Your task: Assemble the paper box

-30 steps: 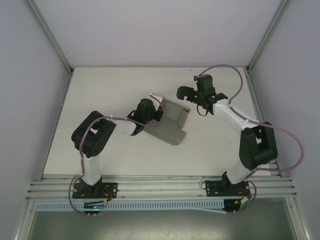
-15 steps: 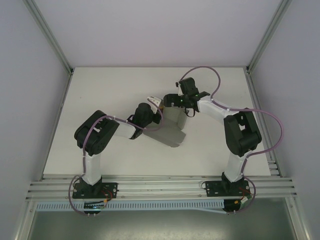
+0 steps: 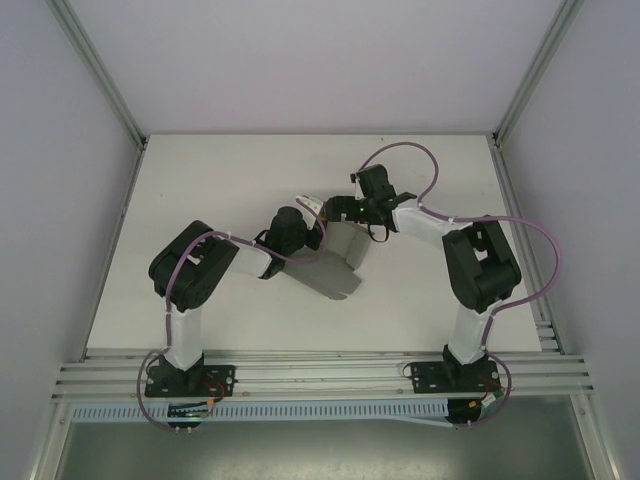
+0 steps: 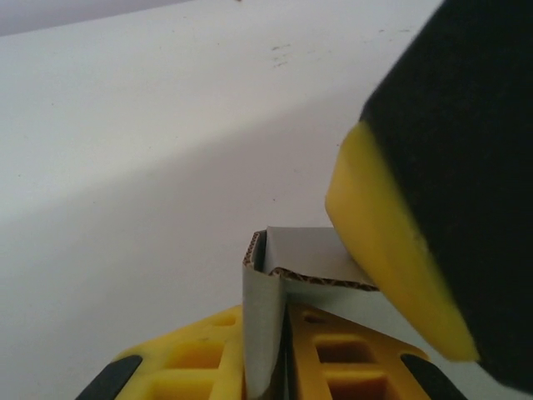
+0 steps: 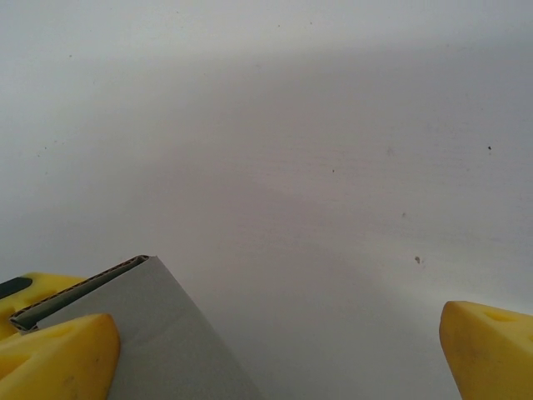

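left end effector [image 4: 276,337] clamped on paper box [image 4: 310,254] wall; right end effector [image 5: 275,346] wide apart beside it

The white-and-black left arm [image 3: 190,275] and right arm [image 3: 480,265] have bulky black joints. Thin purple cables [image 3: 398,146] run along them. Their fingers [image 5: 58,346] are yellow plastic.

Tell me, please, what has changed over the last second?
The right gripper, jaws open, swung left to the far end of the paper box, beside the left gripper. The box's near end shifted slightly left. The left gripper kept its grip on the box.
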